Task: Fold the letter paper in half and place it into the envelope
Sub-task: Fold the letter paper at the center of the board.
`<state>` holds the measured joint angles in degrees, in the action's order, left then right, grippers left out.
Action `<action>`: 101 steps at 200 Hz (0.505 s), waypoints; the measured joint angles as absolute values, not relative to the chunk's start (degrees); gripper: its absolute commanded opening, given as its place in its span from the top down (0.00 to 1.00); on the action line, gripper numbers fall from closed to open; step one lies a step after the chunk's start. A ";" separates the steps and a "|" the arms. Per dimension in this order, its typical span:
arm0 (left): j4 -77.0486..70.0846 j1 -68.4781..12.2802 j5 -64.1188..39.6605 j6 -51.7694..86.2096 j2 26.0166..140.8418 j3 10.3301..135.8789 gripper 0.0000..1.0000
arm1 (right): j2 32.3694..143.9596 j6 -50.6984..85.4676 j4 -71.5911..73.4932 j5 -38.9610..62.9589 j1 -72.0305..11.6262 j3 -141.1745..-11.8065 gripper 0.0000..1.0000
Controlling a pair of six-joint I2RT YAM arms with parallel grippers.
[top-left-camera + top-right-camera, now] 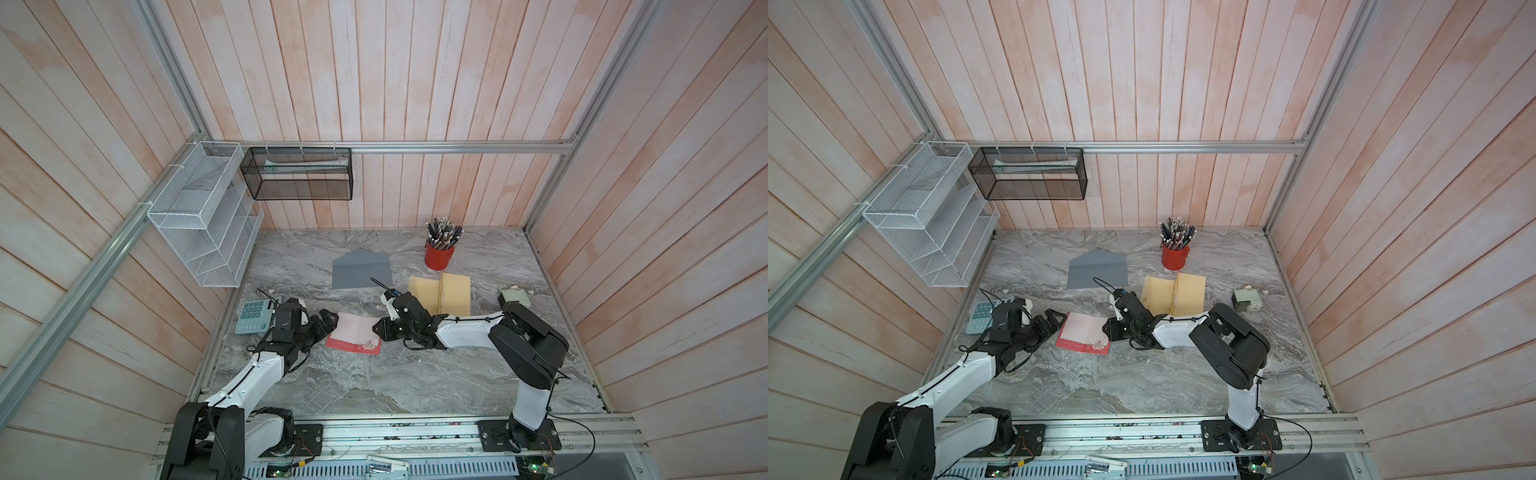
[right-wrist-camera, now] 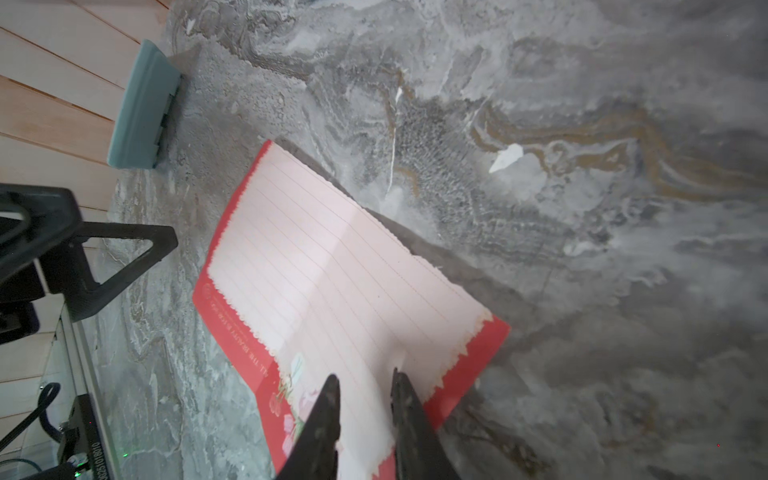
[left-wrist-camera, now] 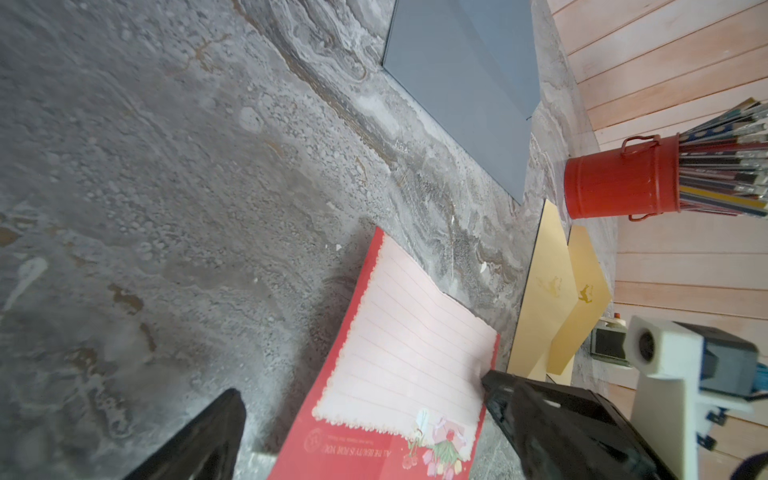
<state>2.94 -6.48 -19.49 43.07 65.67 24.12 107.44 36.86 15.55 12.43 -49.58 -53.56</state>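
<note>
While the letter paper [image 1: 355, 332] lies open on the marble table [image 1: 395, 382], both top views show the left gripper [image 1: 325, 325] at its left edge, jaws spread wide, and the right gripper [image 1: 379, 328] at its right edge. The grey envelope [image 1: 361, 272], flap open and pointing far, rests apart on the far side of the sheet. Yellow envelopes [image 1: 451, 291] lie to its right, and a red pencil cup [image 1: 439, 257] stands just beyond them. A teal calculator [image 1: 252, 318] sits by the table's left edge and a pencil sharpener [image 1: 514, 297] towards the right.

From the left wrist, one of the left gripper's fingers [image 3: 199, 436] shows over bare marble just beside the sheet. The red near border of the sheet carries white print that seems to read "ALL THE BEAUTY IS FOR YOU", seen upside down beside a flower drawing. The right gripper's black tip touches the sheet's right edge. Each yellow envelope bears a small gold emblem too small to make out.

From the right wrist, the right gripper's fingers [image 2: 328, 415] stand drawn close, tips down on the lined pink sheet near its right edge. A strip of paper shows in the narrow gap, and whether they pinch it cannot be told. A crease runs across the sheet's middle, and the calculator lies beyond its left edge
</note>
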 measured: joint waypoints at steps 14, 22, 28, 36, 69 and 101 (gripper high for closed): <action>1.85 -6.31 -20.14 43.09 66.41 23.77 0.01 | 107.96 36.88 15.55 12.82 -49.15 -53.41 0.77; 1.32 -6.13 -20.67 43.09 66.96 23.66 0.01 | 108.12 36.91 15.57 13.08 -48.90 -53.17 0.77; 0.95 -6.07 -20.95 43.09 67.40 23.59 0.01 | 108.18 36.93 15.59 13.26 -48.64 -52.97 0.77; 0.19 -6.00 -21.56 43.11 68.18 23.55 0.01 | 108.31 36.93 15.68 13.52 -48.40 -52.77 0.78; -4.34 -5.87 -25.36 43.62 70.48 22.96 0.02 | 108.53 37.15 16.99 14.50 -47.92 -52.25 0.78; -10.68 -5.87 -30.44 45.25 72.07 20.84 0.03 | 108.75 37.36 18.72 14.94 -47.90 -51.59 0.79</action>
